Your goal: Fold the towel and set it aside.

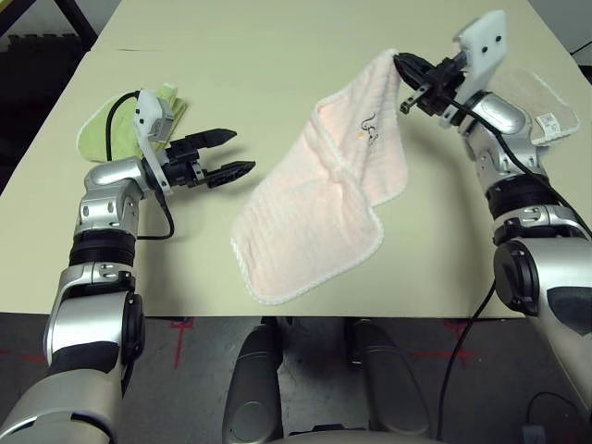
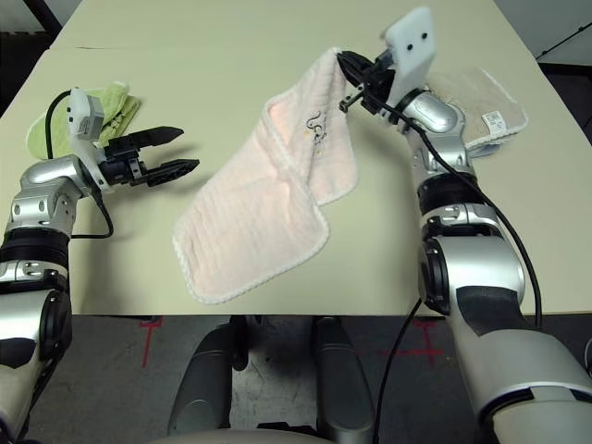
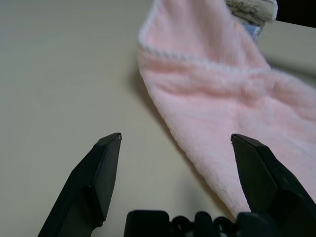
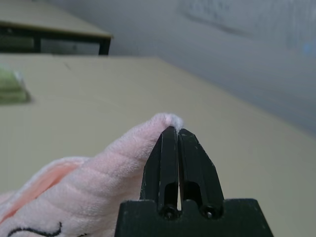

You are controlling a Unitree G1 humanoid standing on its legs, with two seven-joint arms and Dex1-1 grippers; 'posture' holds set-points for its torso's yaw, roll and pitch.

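Right gripper [image 1: 404, 81]: fingers clenched on a raised corner of the pink towel [image 1: 314, 203], whose remainder drapes onto the tabletop [image 1: 250, 55]. Left gripper [image 1: 236, 153]: fingers spread wide, grasping nothing, apparently just short of the towel's edge.

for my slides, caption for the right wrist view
Right gripper shut on the pink towel, lifting its corner.

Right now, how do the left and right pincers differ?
Left pincer: open, holding nothing, low over the table beside the pink towel. Right pincer: shut on the towel's corner, raised above the table, so that end hangs lifted while the rest lies flat. The lime-green cloth sits behind the left pincer; a beige towel lies behind the right. Both have two black fingers and point inward toward the towel.
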